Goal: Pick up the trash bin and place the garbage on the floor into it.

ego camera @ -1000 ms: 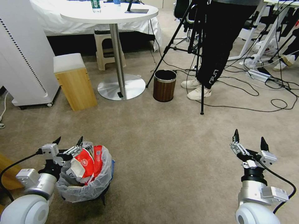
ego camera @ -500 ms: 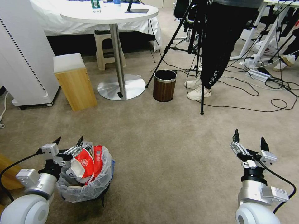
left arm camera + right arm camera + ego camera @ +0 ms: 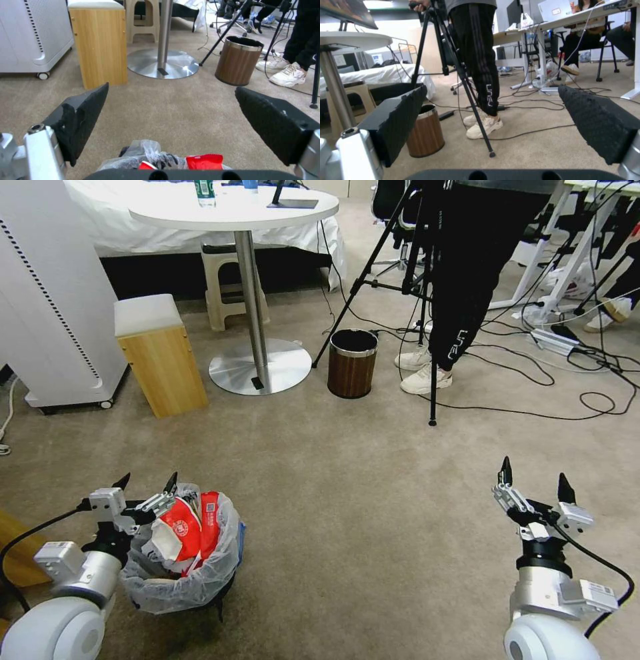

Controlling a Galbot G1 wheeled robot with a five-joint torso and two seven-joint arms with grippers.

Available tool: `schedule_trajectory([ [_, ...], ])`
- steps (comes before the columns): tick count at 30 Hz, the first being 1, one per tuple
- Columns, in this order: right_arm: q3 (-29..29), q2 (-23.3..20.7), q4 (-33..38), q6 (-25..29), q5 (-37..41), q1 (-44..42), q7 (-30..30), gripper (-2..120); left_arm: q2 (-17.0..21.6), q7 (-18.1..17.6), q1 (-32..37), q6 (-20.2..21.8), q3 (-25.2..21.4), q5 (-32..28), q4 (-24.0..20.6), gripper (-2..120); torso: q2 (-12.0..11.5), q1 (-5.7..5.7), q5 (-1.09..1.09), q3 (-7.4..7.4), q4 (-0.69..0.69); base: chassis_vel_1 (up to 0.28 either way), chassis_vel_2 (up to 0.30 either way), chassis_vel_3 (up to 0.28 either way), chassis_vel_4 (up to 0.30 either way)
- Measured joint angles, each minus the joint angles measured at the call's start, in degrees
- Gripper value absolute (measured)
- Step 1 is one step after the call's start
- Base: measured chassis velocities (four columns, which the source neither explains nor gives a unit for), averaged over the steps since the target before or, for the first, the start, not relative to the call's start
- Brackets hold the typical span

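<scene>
Head view: trash bin [image 3: 183, 560] on the floor [image 3: 347, 500] by the left gripper [image 3: 145, 492], jaws spread and empty, one finger over the rim; right gripper [image 3: 533, 480] spread and empty, well apart. Probably light and stiff-walled, slippery loose liner; best pinched at the rim. No change from the earlier frames.

Fig.: I work in an office/lab rigged as a mock bedroom. Beige carpet [image 3: 373, 493] throughout. Far left: bed w/ white sheets [image 3: 383, 75], round white pedestal table [image 3: 235, 210], plastic stool [image 3: 227, 280], small wood cabinet [image 3: 160, 357], white appliance on castors [image 3: 50, 293]. Centre: wood-grain bin [image 3: 352, 363], camera tripod [image 3: 400, 267] w/ a person beside it. Far right: desks [image 3: 573, 20], office chairs, loose cables [image 3: 567, 373], power strip.
</scene>
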Motion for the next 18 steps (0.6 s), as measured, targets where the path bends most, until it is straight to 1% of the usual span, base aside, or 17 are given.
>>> schedule_trajectory([
  [18, 0.0, 0.0, -0.01, 0.0, 0.0, 0.0, 0.0, 100, 0.0, 0.0, 0.0, 0.0, 0.0, 0.0, 0.0, 100, 0.0, 0.0, 0.0, 0.0, 0.0, 0.003, 0.003, -0.004, -0.004],
])
